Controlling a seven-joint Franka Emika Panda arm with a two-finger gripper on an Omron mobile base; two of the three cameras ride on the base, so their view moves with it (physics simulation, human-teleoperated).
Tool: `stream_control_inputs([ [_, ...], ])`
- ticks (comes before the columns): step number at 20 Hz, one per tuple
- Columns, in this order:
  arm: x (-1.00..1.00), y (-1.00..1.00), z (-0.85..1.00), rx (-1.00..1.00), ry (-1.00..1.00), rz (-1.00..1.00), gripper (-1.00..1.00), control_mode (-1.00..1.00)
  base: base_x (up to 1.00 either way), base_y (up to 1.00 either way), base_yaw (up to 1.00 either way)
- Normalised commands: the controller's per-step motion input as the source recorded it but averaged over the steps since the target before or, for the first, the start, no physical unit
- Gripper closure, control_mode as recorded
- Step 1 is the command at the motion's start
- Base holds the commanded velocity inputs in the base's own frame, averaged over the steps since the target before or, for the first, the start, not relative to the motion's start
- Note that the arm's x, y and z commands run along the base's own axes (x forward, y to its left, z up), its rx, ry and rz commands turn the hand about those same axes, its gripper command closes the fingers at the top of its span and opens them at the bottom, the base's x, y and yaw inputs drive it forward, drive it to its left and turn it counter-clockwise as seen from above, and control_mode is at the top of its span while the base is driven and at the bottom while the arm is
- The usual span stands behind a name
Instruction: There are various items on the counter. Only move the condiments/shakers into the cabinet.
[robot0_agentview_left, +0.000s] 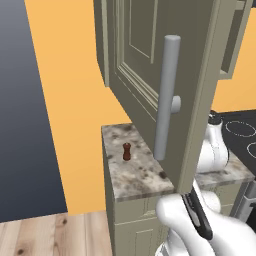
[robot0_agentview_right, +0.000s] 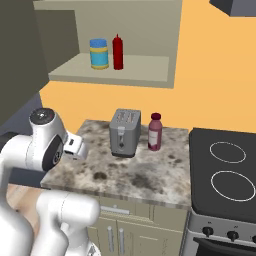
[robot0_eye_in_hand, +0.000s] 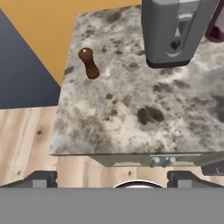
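A small reddish-brown shaker (robot0_eye_in_hand: 89, 63) (robot0_agentview_left: 127, 151) stands upright near the left end of the speckled counter (robot0_eye_in_hand: 131, 109) (robot0_agentview_left: 135, 175) (robot0_agentview_right: 130, 175). My gripper (robot0_eye_in_hand: 113, 179) is open, its two dark fingertips (robot0_eye_in_hand: 40, 179) wide apart with nothing between them. It hangs over the counter's front edge, well short of the shaker. The olive-grey cabinet (robot0_agentview_right: 115, 70) above the counter is open. Its panelled door (robot0_agentview_left: 140, 60) with the long grey bar handle (robot0_agentview_left: 167, 95) is swung out over the counter.
A grey toaster (robot0_agentview_right: 125, 132) (robot0_eye_in_hand: 175, 30) and a dark red bottle (robot0_agentview_right: 155, 132) stand at the counter's back. A blue-lidded jar (robot0_agentview_right: 99, 54) and a red squeeze bottle (robot0_agentview_right: 118, 52) sit on the cabinet shelf. The black stovetop (robot0_agentview_right: 225, 170) adjoins on the right.
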Motion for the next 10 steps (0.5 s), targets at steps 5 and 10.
stream_control_inputs([
  [5, 0.42, 0.34, -0.01, 0.00, 0.00, 0.00, -1.00, -1.00, 0.00, 0.00, 0.00],
  [10, 0.54, 0.11, -0.15, 0.00, 0.00, 0.00, -1.00, -1.00, 0.00, 0.00, 0.00],
])
